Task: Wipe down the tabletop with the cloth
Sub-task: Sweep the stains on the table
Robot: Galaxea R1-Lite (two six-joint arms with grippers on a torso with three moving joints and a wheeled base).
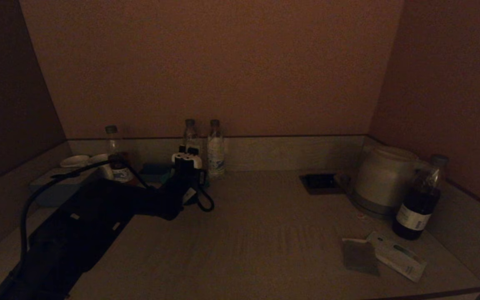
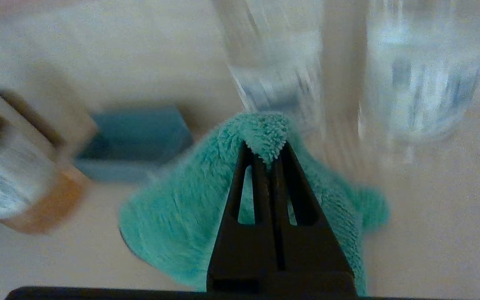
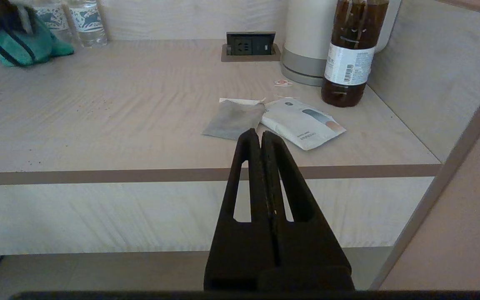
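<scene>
A fluffy teal cloth (image 2: 173, 208) lies bunched on the pale wood tabletop (image 1: 265, 233) at the back left, just in front of two clear water bottles (image 1: 215, 150). My left gripper (image 2: 265, 146) is shut on a raised fold of the cloth, and the rest of it drapes onto the table. In the head view the left gripper (image 1: 188, 166) reaches toward the bottles. The cloth also shows in the right wrist view (image 3: 23, 46). My right gripper (image 3: 261, 135) is shut and empty, parked off the table's front edge, out of the head view.
A small bottle of brown drink (image 1: 117, 160), white cups (image 1: 75, 161) and a blue box (image 2: 133, 141) stand at the back left. A white kettle (image 1: 383, 179), dark bottle (image 1: 419, 204), socket panel (image 1: 321, 182) and two flat packets (image 1: 396, 254) occupy the right side.
</scene>
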